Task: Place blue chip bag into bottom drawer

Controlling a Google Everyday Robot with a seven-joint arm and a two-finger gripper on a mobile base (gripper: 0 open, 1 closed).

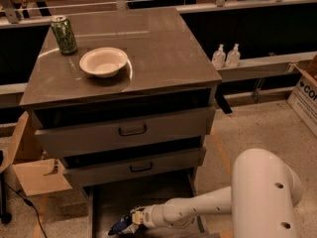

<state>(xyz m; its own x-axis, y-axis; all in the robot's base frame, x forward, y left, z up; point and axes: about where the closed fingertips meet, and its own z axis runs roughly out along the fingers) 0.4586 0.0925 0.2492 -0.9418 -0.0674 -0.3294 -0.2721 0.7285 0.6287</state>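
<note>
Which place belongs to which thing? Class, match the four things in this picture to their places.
Things:
1. green can
2. white bowl
3. blue chip bag
4. clear bottles

Places:
A. on the ledge right of the cabinet
B. leaving the opening hand, low in the bottom drawer
C. back left corner of the cabinet top
D. on the cabinet top, just right of and nearer than the green can

Pairs: 1-C, 2-D, 3-B, 4-A

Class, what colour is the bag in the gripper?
Dark blue, in the camera view. The gripper is letting go of the blue chip bag in the bottom drawer.
</note>
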